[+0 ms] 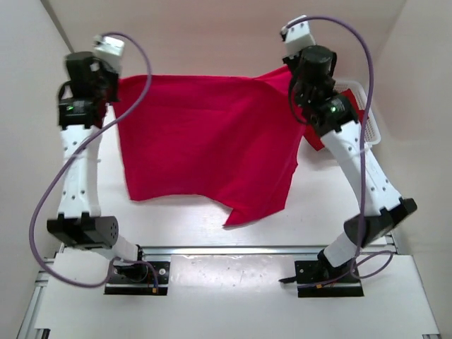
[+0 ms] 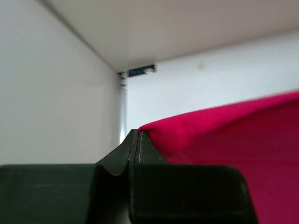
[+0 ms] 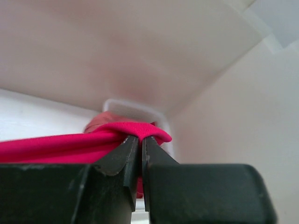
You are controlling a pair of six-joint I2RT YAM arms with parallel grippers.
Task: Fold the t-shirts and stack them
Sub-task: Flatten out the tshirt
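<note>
A bright pinkish-red t-shirt point(image 1: 205, 141) hangs spread between both arms above the table, its lower edge trailing toward the front. My left gripper point(image 1: 116, 83) is shut on its upper left corner; in the left wrist view the cloth point(image 2: 219, 140) runs off to the right from my shut fingertips point(image 2: 135, 135). My right gripper point(image 1: 293, 78) is shut on the upper right corner; in the right wrist view the cloth point(image 3: 60, 144) folds over the tips point(image 3: 140, 138). A dark crimson shirt point(image 3: 100, 121) shows behind, in the basket. The dark crimson shirt is partly visible.
A white mesh basket point(image 1: 367, 116) stands at the right behind my right arm, its rim also in the right wrist view point(image 3: 135, 108). White walls close in the left, back and right. The metal base rail point(image 1: 233, 251) runs along the near edge.
</note>
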